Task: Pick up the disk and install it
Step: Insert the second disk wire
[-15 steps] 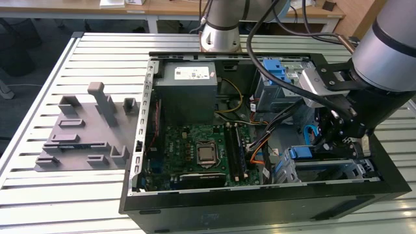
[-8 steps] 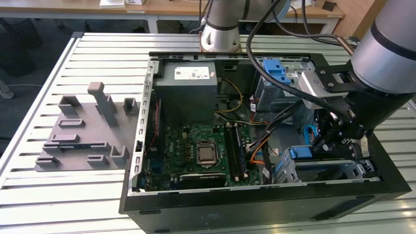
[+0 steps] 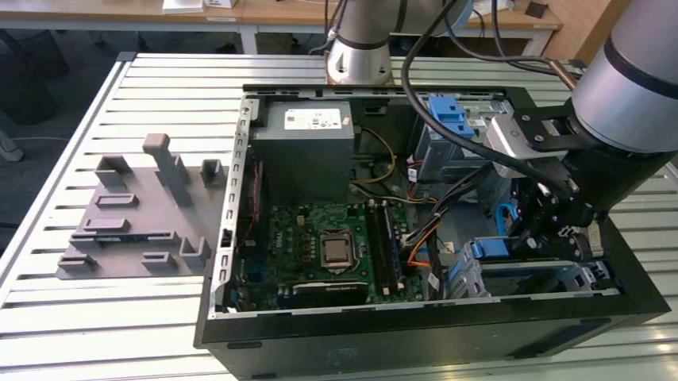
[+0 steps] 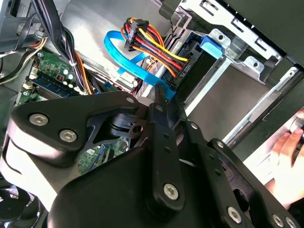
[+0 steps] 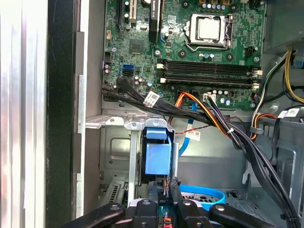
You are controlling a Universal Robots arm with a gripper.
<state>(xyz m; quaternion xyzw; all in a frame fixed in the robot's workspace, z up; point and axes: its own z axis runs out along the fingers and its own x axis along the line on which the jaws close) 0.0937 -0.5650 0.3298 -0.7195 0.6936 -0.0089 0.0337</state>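
Slatted pale metal table (image 3: 63, 317) fills most of the exterior view, ribs running side to side, light even and bright on it. Grey moulded fixture tray (image 3: 138, 222) lies on the table toward the exterior view's left, with upright pegs and slots. Behind the table, a wooden desk (image 3: 275, 12) with white legs runs along the back edge, white papers (image 3: 202, 5) on top. Dark floor (image 3: 43, 71) under the desk, in shadow. Wooden panel (image 3: 588, 28) at the far corner on the exterior view's right.
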